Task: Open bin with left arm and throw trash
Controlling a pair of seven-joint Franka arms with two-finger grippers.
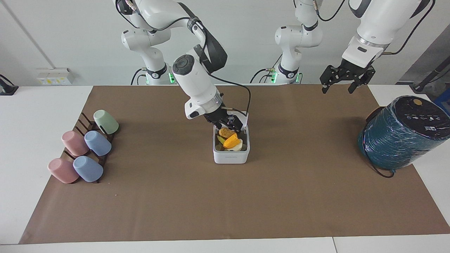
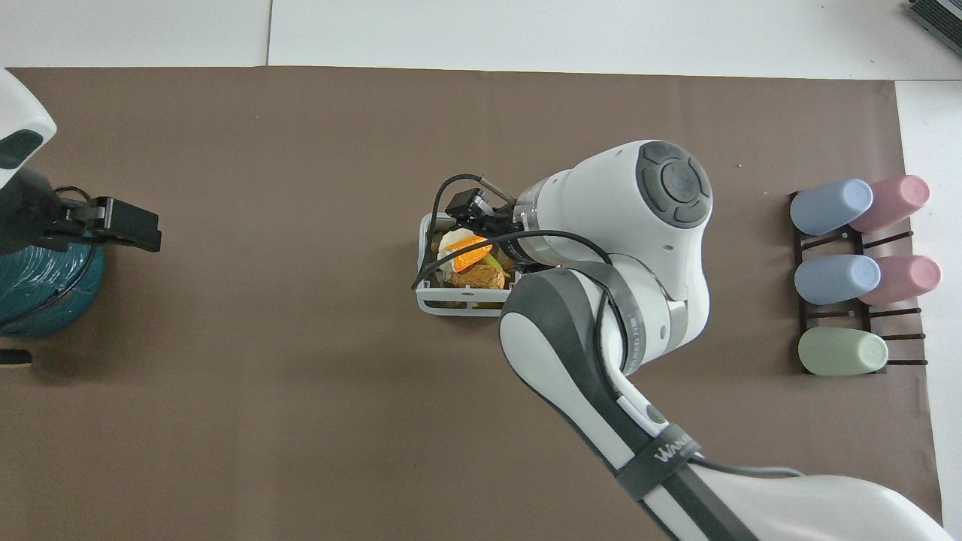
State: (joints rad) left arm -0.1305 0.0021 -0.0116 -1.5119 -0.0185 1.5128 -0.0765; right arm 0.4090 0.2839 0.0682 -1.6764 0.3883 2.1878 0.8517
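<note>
The white bin (image 1: 231,155) stands in the middle of the brown mat with its lid (image 1: 243,116) open and upright on the side nearer to the robots. In it lie an oblong orange piece of trash (image 1: 232,140), a cream-white piece (image 1: 238,146) and a brownish-orange piece (image 1: 225,133); they also show in the overhead view (image 2: 470,255). My right gripper (image 1: 229,123) hangs just over the bin's opening, open and empty. My left gripper (image 1: 337,88) is open and waits high over the mat's edge by the teal cylinder.
A large teal wrapped cylinder (image 1: 400,135) lies at the left arm's end of the table. A dark rack with several pastel cups (image 1: 84,151) stands at the right arm's end. A black cable loops from the right gripper over the bin's lid.
</note>
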